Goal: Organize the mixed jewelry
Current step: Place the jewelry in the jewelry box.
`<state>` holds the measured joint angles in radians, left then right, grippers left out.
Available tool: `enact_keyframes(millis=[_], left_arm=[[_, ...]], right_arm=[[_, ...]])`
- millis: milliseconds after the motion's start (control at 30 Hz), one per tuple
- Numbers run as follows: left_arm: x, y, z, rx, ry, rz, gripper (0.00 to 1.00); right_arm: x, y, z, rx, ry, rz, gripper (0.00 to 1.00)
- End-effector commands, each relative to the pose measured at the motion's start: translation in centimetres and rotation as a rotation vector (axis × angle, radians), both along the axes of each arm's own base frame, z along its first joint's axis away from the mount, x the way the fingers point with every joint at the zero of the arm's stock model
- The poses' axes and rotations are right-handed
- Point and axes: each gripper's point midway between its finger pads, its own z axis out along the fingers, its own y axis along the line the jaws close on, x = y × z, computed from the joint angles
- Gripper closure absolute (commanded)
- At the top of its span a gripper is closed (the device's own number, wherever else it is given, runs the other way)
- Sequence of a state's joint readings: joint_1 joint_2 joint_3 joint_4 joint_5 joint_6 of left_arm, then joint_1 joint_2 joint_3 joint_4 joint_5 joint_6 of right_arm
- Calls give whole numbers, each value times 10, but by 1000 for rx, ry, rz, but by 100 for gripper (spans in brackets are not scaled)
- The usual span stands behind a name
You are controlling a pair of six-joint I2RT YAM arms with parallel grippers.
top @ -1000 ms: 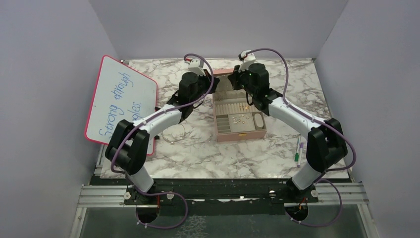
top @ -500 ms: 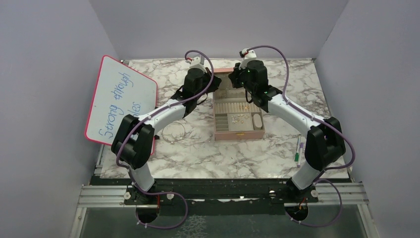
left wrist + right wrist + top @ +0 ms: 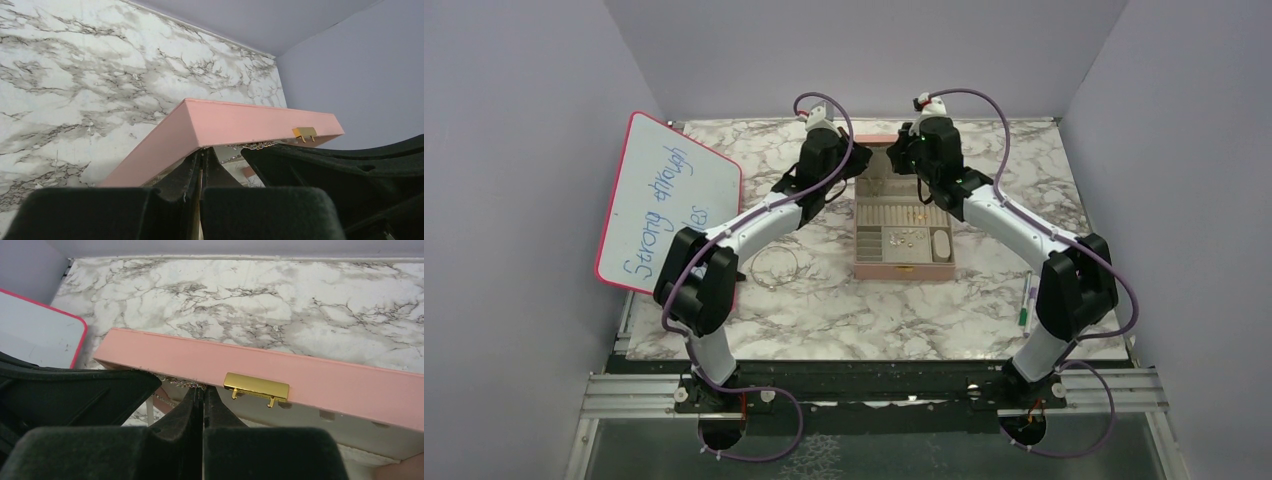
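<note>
An open pink box (image 3: 904, 268) stands mid-table with its lid (image 3: 876, 143) tilted up at the back. Several tiny gold and silver pieces of jewelry (image 3: 909, 237) lie in its compartments. A thin silver hoop (image 3: 772, 265) lies on the marble left of the box. Both grippers meet under the lid's front edge. My left gripper (image 3: 202, 152) is shut, its tips touching the underside of the lid (image 3: 240, 125). My right gripper (image 3: 202, 389) is shut just left of the gold clasp (image 3: 256, 385), its tips pinching a fine silver chain (image 3: 177, 382) that runs along the lid's edge.
A pink-framed whiteboard (image 3: 664, 200) with blue writing leans at the left, over the table's edge. A green-and-white marker pen (image 3: 1027, 302) lies near the right arm's elbow. Purple walls enclose the table on three sides.
Both grippers have turned a little at the lid's edge. The box has shifted slightly and squared up on the table.
</note>
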<state>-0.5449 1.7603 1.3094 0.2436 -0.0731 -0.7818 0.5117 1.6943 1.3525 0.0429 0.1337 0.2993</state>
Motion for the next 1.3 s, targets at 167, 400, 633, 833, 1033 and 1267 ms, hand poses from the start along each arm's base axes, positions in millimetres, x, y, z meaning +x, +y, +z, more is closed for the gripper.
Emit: enact_keyframes(millis=[167,400,633,833,1033,1267], left_arm=[[13,0,3,-37,19,51,99],[20,-3,7,-53,22,60,97],[27,-10,10,-64,26,51,94],[32,-12,7,-60,41,57,90],[33,-12,5,-47,52,57,83],[23,-9,6,-32,44,35,76]], right_arm=[[11,-21,-21,-22,95,-156,95],[13,-22,-19,18,111,-196,94],[13,-35,-18,43,116,-292,92],[12,-42,-21,50,123,-339,84],[10,-45,-20,62,135,-361,82],[-9,-29,5,143,106,-229,65]])
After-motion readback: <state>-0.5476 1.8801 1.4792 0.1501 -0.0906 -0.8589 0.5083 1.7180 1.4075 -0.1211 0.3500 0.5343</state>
